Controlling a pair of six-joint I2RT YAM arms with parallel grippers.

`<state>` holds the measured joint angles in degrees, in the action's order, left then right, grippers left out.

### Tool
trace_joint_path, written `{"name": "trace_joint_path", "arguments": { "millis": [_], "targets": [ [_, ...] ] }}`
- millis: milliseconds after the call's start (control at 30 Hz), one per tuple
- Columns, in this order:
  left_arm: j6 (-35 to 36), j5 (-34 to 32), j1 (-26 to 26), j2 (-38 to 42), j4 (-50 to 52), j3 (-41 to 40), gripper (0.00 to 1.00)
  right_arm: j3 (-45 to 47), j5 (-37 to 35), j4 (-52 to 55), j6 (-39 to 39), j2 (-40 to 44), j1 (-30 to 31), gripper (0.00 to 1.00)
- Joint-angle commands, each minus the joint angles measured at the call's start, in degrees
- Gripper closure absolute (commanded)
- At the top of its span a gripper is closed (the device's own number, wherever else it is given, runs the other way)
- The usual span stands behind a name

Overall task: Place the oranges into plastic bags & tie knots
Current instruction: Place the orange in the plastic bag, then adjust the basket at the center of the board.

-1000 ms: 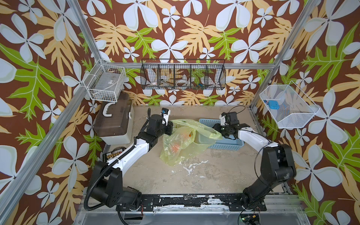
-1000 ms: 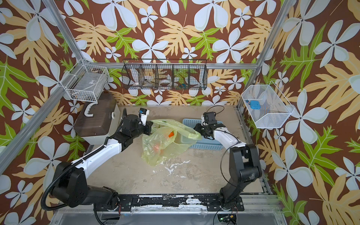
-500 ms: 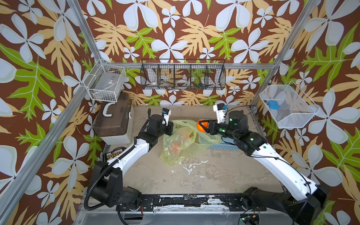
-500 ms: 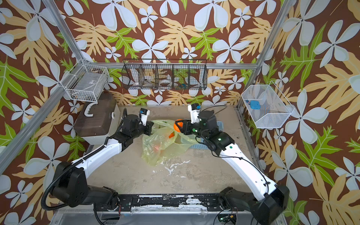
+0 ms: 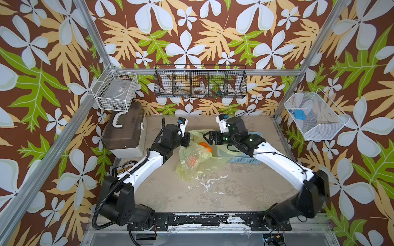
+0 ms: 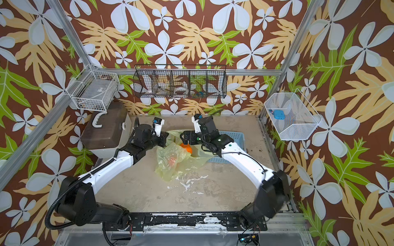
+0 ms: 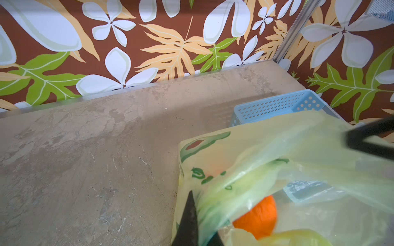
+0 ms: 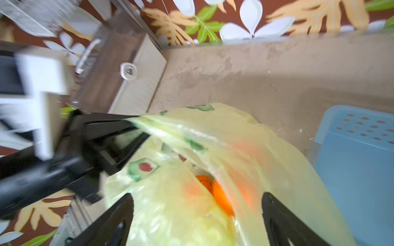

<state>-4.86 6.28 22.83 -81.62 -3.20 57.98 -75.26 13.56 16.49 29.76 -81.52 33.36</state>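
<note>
The left gripper is clenched on the far-left rim of the yellow-green bag, which slumps mid-table against the blue basket at its right, with oranges at its mouth just beneath the right gripper, jaws released wide.

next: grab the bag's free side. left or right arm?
Right, most likely. The right gripper is open and empty just above the bag mouth; the left gripper is shut on the bag's rim, holding it open.

Right tool spread over orange in bag; left tool at rim.
</note>
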Motion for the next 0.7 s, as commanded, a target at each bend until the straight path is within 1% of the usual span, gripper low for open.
{"name": "trace_joint_path", "arguments": {
  "millis": [0,67,133,200,300,333,433,467,567,633,667],
  "targets": [
    [-0.7,-2.5,0.0,0.0,-1.3,0.1,1.00,4.3,-0.9,1.9,-1.4,8.7,-1.5,0.06],
    [-0.7,-4.7,-0.1,0.2,-1.7,-0.1,1.00,9.7,-2.2,1.4,0.8,15.7,-4.4,0.07],
    [-0.8,-7.1,-0.3,0.4,-2.1,0.0,1.00,14.2,-1.7,0.8,3.9,20.5,-8.3,0.07],
    [-0.9,-9.1,-0.7,1.1,-1.9,0.3,1.00,17.5,-1.5,2.1,4.8,23.4,-10.6,0.09],
    [-0.1,-11.1,-1.8,2.9,-2.0,0.3,1.00,23.1,-1.4,4.0,4.9,24.9,-11.1,0.13],
    [0.1,-11.6,-2.1,3.5,-2.2,0.2,1.00,25.9,-0.1,3.2,6.1,25.1,-11.1,0.17],
    [0.6,-13.1,-2.7,4.9,-2.2,0.2,1.00,35.0,5.0,-3.0,10.7,25.9,-11.0,0.34],
    [0.8,-12.9,-2.8,5.3,-2.1,0.2,1.00,37.8,6.3,-5.3,12.2,25.8,-11.0,0.42],
    [0.8,-10.8,-2.8,5.8,-2.0,0.2,1.00,43.6,8.1,-12.6,15.7,23.1,-10.2,0.56],
    [0.4,-8.3,-2.8,5.6,-2.1,-0.1,1.00,44.5,9.1,-17.7,17.4,18.6,-8.9,0.58],
    [0.3,-6.6,-2.8,5.4,-2.1,-0.2,1.00,43.5,9.0,-19.4,17.8,15.4,-7.9,0.58]
  ]
}}
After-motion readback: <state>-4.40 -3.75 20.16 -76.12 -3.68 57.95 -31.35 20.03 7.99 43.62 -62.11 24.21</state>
